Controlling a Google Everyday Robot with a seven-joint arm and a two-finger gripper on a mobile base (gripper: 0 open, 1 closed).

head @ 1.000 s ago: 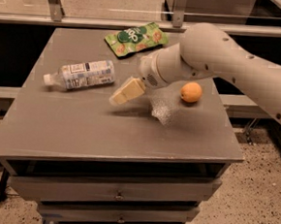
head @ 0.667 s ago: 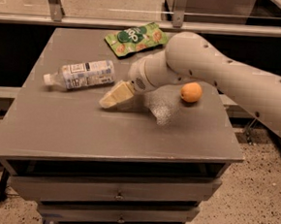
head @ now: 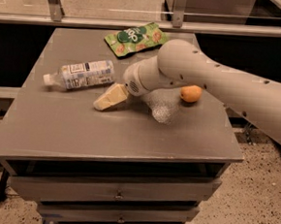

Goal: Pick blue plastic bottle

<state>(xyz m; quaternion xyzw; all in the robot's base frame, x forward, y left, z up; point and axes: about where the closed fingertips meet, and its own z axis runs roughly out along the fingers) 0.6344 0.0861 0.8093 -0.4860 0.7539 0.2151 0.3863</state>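
Observation:
The blue plastic bottle (head: 80, 74) lies on its side at the left of the grey table top (head: 81, 128), white cap pointing left, white and pale-blue label facing up. My gripper (head: 130, 109) hangs low over the middle of the table, just right of and in front of the bottle. Its cream finger (head: 110, 97) points left and down, with its tip near the bottle's base but apart from it. Something pale and translucent lies on the table to its right. The jaws stand open and hold nothing.
A green snack pouch (head: 135, 38) lies at the back of the table. A small orange fruit (head: 191, 93) sits at the right, behind my arm (head: 220, 86). Drawers run below the front edge, and a metal rail (head: 137, 25) runs behind the table.
My gripper and arm have moved left across the table toward the bottle. The bottle, the pouch and the fruit have not moved.

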